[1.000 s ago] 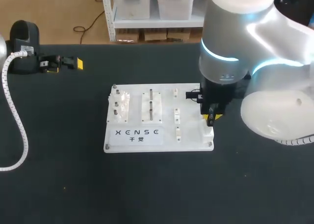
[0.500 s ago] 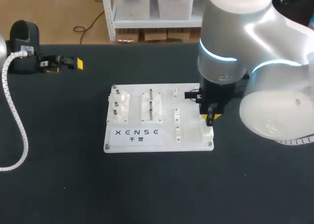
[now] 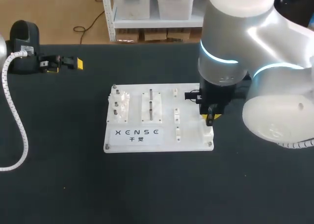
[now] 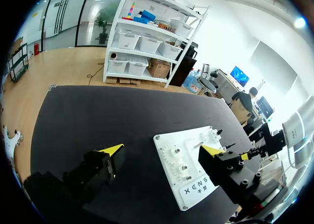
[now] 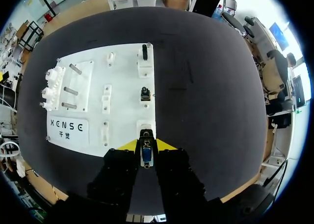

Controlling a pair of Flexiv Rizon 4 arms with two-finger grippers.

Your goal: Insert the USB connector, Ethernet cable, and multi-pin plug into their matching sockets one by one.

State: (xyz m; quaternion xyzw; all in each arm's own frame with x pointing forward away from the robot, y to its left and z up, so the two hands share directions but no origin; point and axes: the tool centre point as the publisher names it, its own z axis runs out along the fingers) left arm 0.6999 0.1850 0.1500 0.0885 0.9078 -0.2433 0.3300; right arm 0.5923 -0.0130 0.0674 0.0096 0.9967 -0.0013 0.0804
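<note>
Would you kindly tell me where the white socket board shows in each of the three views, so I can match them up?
Head view: the white socket board lies mid-table, one corner under the right gripper.
Left wrist view: the board is ahead of the left gripper, between its open fingers.
Right wrist view: the board is just ahead of the right gripper, shut on a plug.
Shared landmark: the board's printed label.

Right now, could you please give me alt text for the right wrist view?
The jaws are shut on a small plug, just short of a white socket at the near edge of a white board. The board lies on a black table.
</note>
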